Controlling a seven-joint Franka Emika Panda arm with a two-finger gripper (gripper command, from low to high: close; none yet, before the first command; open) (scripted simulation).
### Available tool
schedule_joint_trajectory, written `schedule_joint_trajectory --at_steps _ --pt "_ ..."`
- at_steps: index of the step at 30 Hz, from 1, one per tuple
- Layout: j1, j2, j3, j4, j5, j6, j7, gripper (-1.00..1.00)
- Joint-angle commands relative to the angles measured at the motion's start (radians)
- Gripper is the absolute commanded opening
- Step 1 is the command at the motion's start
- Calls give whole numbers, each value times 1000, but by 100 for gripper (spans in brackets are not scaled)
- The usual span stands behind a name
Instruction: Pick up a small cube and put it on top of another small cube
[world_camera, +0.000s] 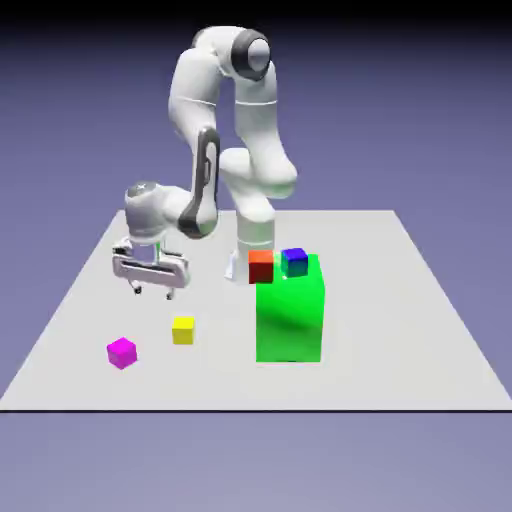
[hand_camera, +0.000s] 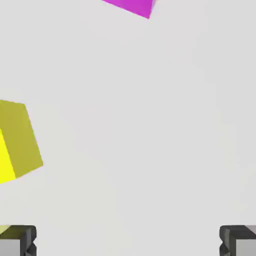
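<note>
Yellow cube (world_camera: 183, 330) sits on the surface (world_camera: 400, 340), at 5 o'clock from my pincer (world_camera: 152, 288). Pincer wide open, empty, hovering. Magenta cube (world_camera: 121, 352) at 8 o'clock from yellow.

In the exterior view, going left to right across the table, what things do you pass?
Small magenta cube → open gripper → small yellow cube → small red cube → big green block.

The grey table (world_camera: 420, 350) bears a yellow cube (world_camera: 183, 330), magenta cube (world_camera: 122, 352) and green block (world_camera: 290, 315) with a red cube (world_camera: 261, 267) on top.
</note>
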Motion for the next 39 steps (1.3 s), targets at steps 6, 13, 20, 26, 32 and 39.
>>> schedule_joint_trajectory --at_steps 6,13,20,26,32,39 --pt "210 0 0 0 0 0 0 0" --pt "181 253 37 43 36 211 -25 0" --pt "194 140 20 24 20 117 -14 -100" --pt "241 -12 4 34 34 3 8 -100" --pt "455 -175 41 167 135 -168 86 -100" --pt "658 -391 81 221 132 -472 179 -100"
